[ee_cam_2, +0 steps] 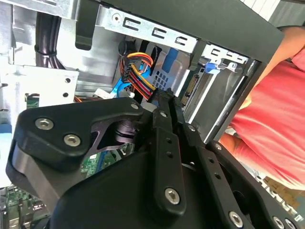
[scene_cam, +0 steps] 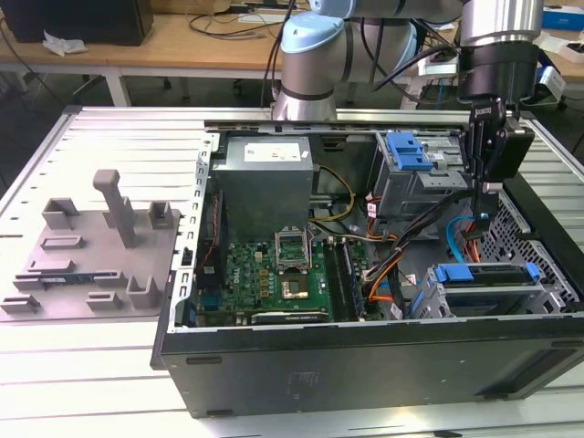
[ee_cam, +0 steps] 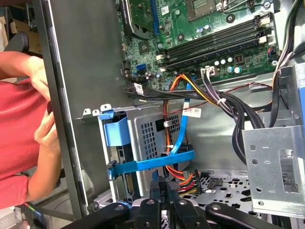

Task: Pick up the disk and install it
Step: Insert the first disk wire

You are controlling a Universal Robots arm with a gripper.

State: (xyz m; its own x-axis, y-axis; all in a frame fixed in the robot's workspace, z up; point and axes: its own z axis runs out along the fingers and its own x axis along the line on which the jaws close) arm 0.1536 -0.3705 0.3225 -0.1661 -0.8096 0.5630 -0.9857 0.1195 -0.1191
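We judge the disk (scene_cam: 484,276), sitting in the metal cage (ee_cam: 147,126) at the exterior view's lower right, to be stiff, fairly heavy and sensitive to knocks. It is best held by its blue bracket's edges. The gripper (scene_cam: 482,212) hangs just beside the cage, fingers nearly closed, most likely on something thin. The cable bundle (ee_cam: 183,177) and a person's hand (ee_cam: 45,131) at the case wall crowd the way in.

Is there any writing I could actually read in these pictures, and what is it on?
Power supply label: there is print, but it is too small to read.
White cable tags: blurred, not readable.
Motherboard markings: too small to read.
No other text can be made out.
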